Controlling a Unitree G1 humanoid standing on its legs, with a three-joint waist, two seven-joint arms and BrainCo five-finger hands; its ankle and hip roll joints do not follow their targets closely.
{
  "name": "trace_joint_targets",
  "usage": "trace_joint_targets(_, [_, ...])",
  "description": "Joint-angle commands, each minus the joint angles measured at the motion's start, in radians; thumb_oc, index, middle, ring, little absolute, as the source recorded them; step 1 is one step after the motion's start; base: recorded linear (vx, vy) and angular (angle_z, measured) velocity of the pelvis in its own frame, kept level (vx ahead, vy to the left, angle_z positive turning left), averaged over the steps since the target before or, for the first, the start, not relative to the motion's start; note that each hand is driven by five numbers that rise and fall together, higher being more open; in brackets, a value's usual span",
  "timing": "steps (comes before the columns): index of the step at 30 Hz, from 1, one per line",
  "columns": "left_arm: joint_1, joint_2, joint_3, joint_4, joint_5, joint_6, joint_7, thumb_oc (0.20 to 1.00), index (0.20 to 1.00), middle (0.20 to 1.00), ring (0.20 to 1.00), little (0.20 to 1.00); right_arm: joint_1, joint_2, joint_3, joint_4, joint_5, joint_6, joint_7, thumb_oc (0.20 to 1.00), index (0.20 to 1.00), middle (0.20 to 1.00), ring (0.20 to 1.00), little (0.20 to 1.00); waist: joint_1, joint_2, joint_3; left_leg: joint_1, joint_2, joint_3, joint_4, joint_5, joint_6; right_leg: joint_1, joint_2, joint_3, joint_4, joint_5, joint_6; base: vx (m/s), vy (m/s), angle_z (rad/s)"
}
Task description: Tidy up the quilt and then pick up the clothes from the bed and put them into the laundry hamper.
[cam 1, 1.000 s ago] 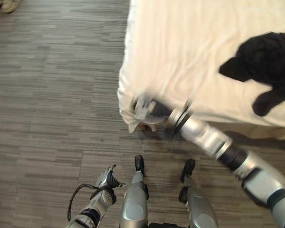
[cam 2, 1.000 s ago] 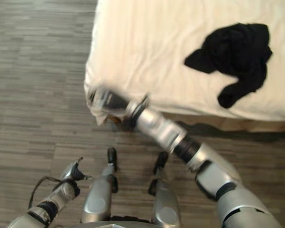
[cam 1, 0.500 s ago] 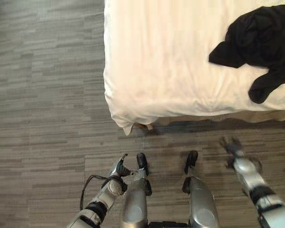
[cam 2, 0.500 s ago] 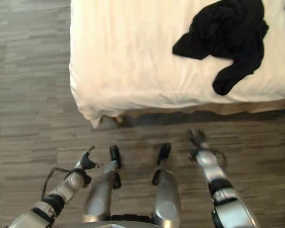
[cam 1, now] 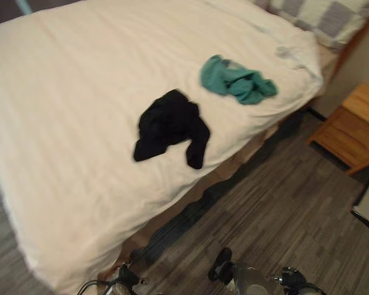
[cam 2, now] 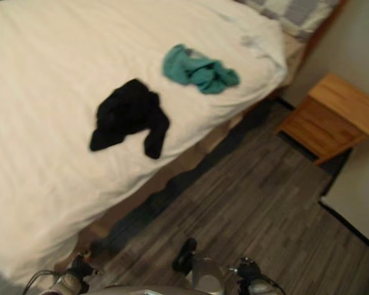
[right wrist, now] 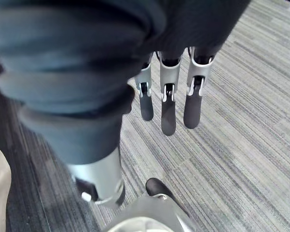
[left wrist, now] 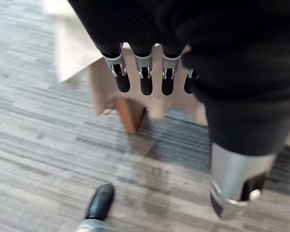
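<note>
In the left eye view, the white quilt (cam 1: 80,123) already lies pretty flat over the bed, with one black garment (cam 1: 169,126) around the middle of the frame and one teal garment (cam 1: 236,80) in the upper right, near one checked pillow (cam 1: 322,15) at the top right corner. Risk as I see it: both clothes sit close to the near bed edge, but a reach from down here could drag the quilt and wrinkle it again. The left hand (cam 1: 126,279) barely peeks in at the bottom edge. In the right eye view it's the same layout, plus one wooden nightstand (cam 2: 334,114) at the right and the right hand (cam 2: 248,270) at the bottom edge. I see no hamper, so carrying stuff off blind could end with a dropped garment. In the left wrist view the fingers (left wrist: 142,79) hang straight and loose, holding nothing, over the floor (left wrist: 38,140) by a bed corner. In the right wrist view the fingers (right wrist: 169,108) are relaxed and empty too, above bare floor.
</note>
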Motion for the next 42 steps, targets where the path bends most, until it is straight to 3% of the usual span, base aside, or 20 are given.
trace_joint_targets(1, [-0.055, 0.0, -0.047, -0.085, 0.016, 0.002, 0.04, 1.0, 1.0, 1.0, 1.0, 1.0, -0.078, -0.047, 0.053, -0.023, -0.092, 0.004, -0.021, 1.0, 1.0, 1.0, 1.0, 1.0, 0.079, -0.035, 0.09, -0.247, -0.091, -0.214, 0.36, 0.013, 0.049, 0.188, 0.082, 0.124, -0.257, -0.026, 0.063, 0.23, -0.038, -2.39])
trace_joint_targets(3, [-0.065, -0.018, -0.036, -0.085, -0.008, -0.011, 0.062, 1.0, 1.0, 1.0, 1.0, 1.0, -0.091, -0.034, 0.098, -0.023, -0.133, 0.004, -0.019, 1.0, 1.0, 1.0, 1.0, 1.0, 0.122, -0.059, 0.101, -0.382, -0.217, -0.328, 0.342, -0.061, 0.097, 0.209, 0.063, 0.207, -0.278, -0.012, 0.092, 0.14, 0.105, -2.61])
trace_joint_targets(4, [-0.065, -0.018, -0.037, -0.084, -0.008, -0.012, 0.062, 1.0, 1.0, 1.0, 1.0, 1.0, -0.091, -0.034, 0.098, -0.023, -0.133, 0.004, -0.019, 1.0, 1.0, 1.0, 1.0, 1.0, 0.124, -0.059, 0.101, -0.381, -0.216, -0.325, 0.341, -0.061, 0.097, 0.208, 0.063, 0.209, -0.277, -0.012, 0.093, 0.43, 0.311, -1.85])
trace_joint_targets(5, [-0.076, -0.044, -0.03, -0.083, -0.05, -0.026, 0.072, 1.0, 1.0, 1.0, 1.0, 1.0, -0.108, -0.027, 0.136, -0.022, -0.163, 0.003, -0.019, 1.0, 1.0, 1.0, 1.0, 1.0, 0.143, -0.039, 0.088, -0.402, -0.209, -0.375, 0.028, -0.071, 0.108, 0.254, 0.06, 0.305, -0.317, -0.024, 0.138, 0.4, 0.247, -1.43])
trace_joint_targets(7, [-0.076, -0.044, -0.03, -0.083, -0.05, -0.026, 0.072, 1.0, 1.0, 1.0, 1.0, 1.0, -0.108, -0.027, 0.136, -0.022, -0.163, 0.002, -0.019, 1.0, 1.0, 1.0, 1.0, 1.0, 0.145, -0.041, 0.092, -0.392, -0.213, -0.371, 0.017, -0.067, 0.108, 0.258, 0.056, 0.308, -0.318, -0.024, 0.139, 0.44, 0.236, -1.41])
trace_joint_targets(8, [-0.075, -0.045, -0.055, -0.083, -0.024, -0.024, 0.071, 1.0, 1.0, 1.0, 1.0, 1.0, -0.107, -0.039, 0.162, -0.036, -0.223, 0.001, -0.027, 1.0, 1.0, 1.0, 1.0, 1.0, 0.158, -0.006, 0.075, -0.388, -0.235, -0.47, -0.276, 0.069, 0.08, 0.309, 0.079, 0.384, -0.311, -0.05, 0.143, 0.48, 0.227, -1.47])
trace_joint_targets(9, [-0.074, -0.045, -0.055, -0.083, -0.024, -0.024, 0.071, 1.0, 1.0, 1.0, 1.0, 1.0, -0.106, -0.04, 0.161, -0.036, -0.223, 0.001, -0.027, 1.0, 1.0, 1.0, 1.0, 1.0, 0.159, -0.007, 0.076, -0.383, -0.236, -0.468, -0.282, 0.071, 0.08, 0.311, 0.078, 0.385, -0.311, -0.051, 0.143, 0.82, 0.351, -2.16])
trace_joint_targets(12, [-0.105, -0.048, -0.115, -0.093, 0.051, -0.016, 0.05, 1.0, 1.0, 1.0, 1.0, 1.0, -0.071, -0.021, 0.15, -0.062, -0.234, -0.01, -0.024, 1.0, 1.0, 1.0, 1.0, 1.0, 0.093, 0.004, 0.068, -0.301, -0.272, -0.348, -0.286, 0.011, 0.122, 0.256, 0.055, 0.404, -0.03, -0.096, 0.183, 0.54, 0.346, -0.9])
trace_joint_targets(14, [-0.157, -0.033, -0.144, -0.11, 0.053, -0.004, 0.059, 1.0, 1.0, 1.0, 1.0, 1.0, -0.101, -0.018, 0.136, -0.091, -0.232, 0.002, -0.029, 1.0, 1.0, 1.0, 1.0, 1.0, 0.024, 0.04, 0.119, -0.203, -0.274, -0.272, -0.326, -0.015, 0.15, 0.006, -0.006, 0.375, 0.351, 0.051, 0.254, 0.49, 0.392, -0.52])
trace_joint_targets(17, [-0.165, -0.028, -0.148, -0.123, 0.059, -0.006, 0.063, 1.0, 1.0, 1.0, 1.0, 1.0, -0.099, -0.017, 0.124, -0.131, -0.213, -0.003, -0.037, 1.0, 1.0, 1.0, 1.0, 1.0, -0.005, 0.044, 0.128, -0.166, -0.288, -0.251, -0.344, -0.027, 0.146, -0.04, 0.041, 0.365, 0.262, 0.022, 0.252, 0.37, 0.078, -0.36])
trace_joint_targets(22, [-0.158, -0.037, -0.131, -0.085, 0.123, -0.002, 0.049, 1.0, 1.0, 1.0, 1.0, 1.0, -0.099, -0.029, 0.104, -0.139, -0.229, 0.006, -0.057, 1.0, 1.0, 1.0, 1.0, 1.0, -0.034, 0.064, 0.105, -0.02, -0.306, -0.193, -0.336, -0.185, 0.113, -0.084, -0.062, 0.167, -0.19, 0.048, 0.234, 0.6, -0.037, 0.12])
trace_joint_targets(24, [-0.136, -0.037, -0.123, -0.074, 0.13, -0.007, 0.047, 1.0, 1.0, 1.0, 1.0, 1.0, -0.093, -0.033, 0.107, -0.134, -0.237, 0.008, -0.056, 1.0, 1.0, 1.0, 1.0, 1.0, -0.042, 0.065, 0.092, 0.013, -0.306, -0.203, -0.195, -0.19, 0.082, -0.035, -0.056, 0.132, -0.213, 0.068, 0.22, 0.71, -0.119, -0.29])
trace_joint_targets(27, [-0.099, -0.041, -0.08, -0.09, 0.068, -0.001, 0.056, 1.0, 1.0, 1.0, 1.0, 1.0, -0.068, -0.048, 0.087, -0.117, -0.208, 0.013, -0.054, 1.0, 1.0, 1.0, 1.0, 1.0, 0.01, 0.038, 0.115, -0.183, -0.21, -0.28, 0.401, 0.004, 0.007, 0.102, 0.004, 0.135, -0.254, 0.067, 0.126, 0.47, -0.263, -0.21])
trace_joint_targets(29, [-0.103, -0.043, -0.072, -0.093, 0.046, -0.002, 0.068, 1.0, 1.0, 1.0, 1.0, 1.0, -0.077, -0.052, 0.087, -0.111, -0.204, 0.015, -0.055, 1.0, 1.0, 1.0, 1.0, 1.0, 0.02, 0.026, 0.126, -0.243, -0.194, -0.293, 0.461, -0.027, 0.014, 0.138, 0.011, 0.14, -0.274, 0.058, 0.119, 0.35, -0.098, -0.37])
trace_joint_targets(33, [-0.089, -0.059, -0.055, -0.107, -0.006, -0.018, 0.078, 1.0, 1.0, 1.0, 1.0, 1.0, -0.09, -0.047, 0.111, -0.088, -0.209, 0.015, -0.045, 1.0, 1.0, 1.0, 1.0, 1.0, 0.082, 0.01, 0.113, -0.338, -0.187, -0.228, 0.128, -0.094, 0.069, 0.254, 0.007, 0.196, -0.334, 0.012, 0.154, 0.56, 0.156, -0.84])
trace_joint_targets(35, [-0.08, -0.064, -0.047, -0.108, 0.002, -0.014, 0.067, 1.0, 1.0, 1.0, 1.0, 1.0, -0.081, -0.056, 0.102, -0.073, -0.219, 0.007, -0.053, 1.0, 1.0, 1.0, 1.0, 1.0, 0.09, 0.027, 0.089, -0.357, -0.185, -0.044, -0.277, 0.029, 0.061, 0.333, 0.033, 0.162, -0.332, -0.05, 0.178, 0.7, 0.238, -0.57])
trace_joint_targets(37, [-0.084, -0.068, -0.047, -0.107, 0.009, -0.004, 0.065, 1.0, 1.0, 1.0, 1.0, 1.0, -0.079, -0.049, 0.106, -0.079, -0.234, 0.012, -0.057, 1.0, 1.0, 1.0, 1.0, 1.0, 0.089, 0.022, 0.085, -0.311, -0.162, 0.089, -0.3, 0.06, 0.075, 0.34, 0.049, 0.142, -0.273, -0.076, 0.172, 0.63, 0.123, 0.15])
trace_joint_targets(39, [-0.081, -0.061, -0.048, -0.116, -0.005, -0.001, 0.065, 1.0, 1.0, 1.0, 1.0, 1.0, -0.094, -0.04, 0.12, -0.076, -0.241, 0.011, -0.055, 1.0, 1.0, 1.0, 1.0, 1.0, 0.123, -0.013, 0.085, -0.304, -0.227, 0.032, -0.264, 0.007, 0.119, 0.326, 0.027, 0.138, -0.108, -0.062, 0.205, 0.59, 0.135, 0.71])
trace_joint_targets(40, [-0.081, -0.06, -0.042, -0.108, -0.012, 0.003, 0.066, 1.0, 1.0, 1.0, 1.0, 1.0, -0.097, -0.03, 0.115, -0.062, -0.263, 0.022, -0.053, 1.0, 1.0, 1.0, 1.0, 1.0, 0.126, -0.019, 0.097, -0.26, -0.244, 0.063, -0.253, -0.038, 0.165, 0.276, -0.047, 0.119, 0.114, 0.06, 0.299, 0.61, 0.268, 0.61])
trace_joint_targets(42, [-0.097, -0.049, -0.028, -0.118, -0.053, 0.003, 0.085, 1.0, 1.0, 1.0, 1.0, 1.0, -0.116, -0.028, 0.11, -0.077, -0.253, 0.025, -0.053, 1.0, 1.0, 1.0, 1.0, 1.0, 0.116, -0.004, 0.12, -0.217, -0.255, 0.024, -0.269, -0.061, 0.197, 0.113, -0.119, 0.176, 0.386, 0.099, 0.299, 0.47, 0.238, 0.96])
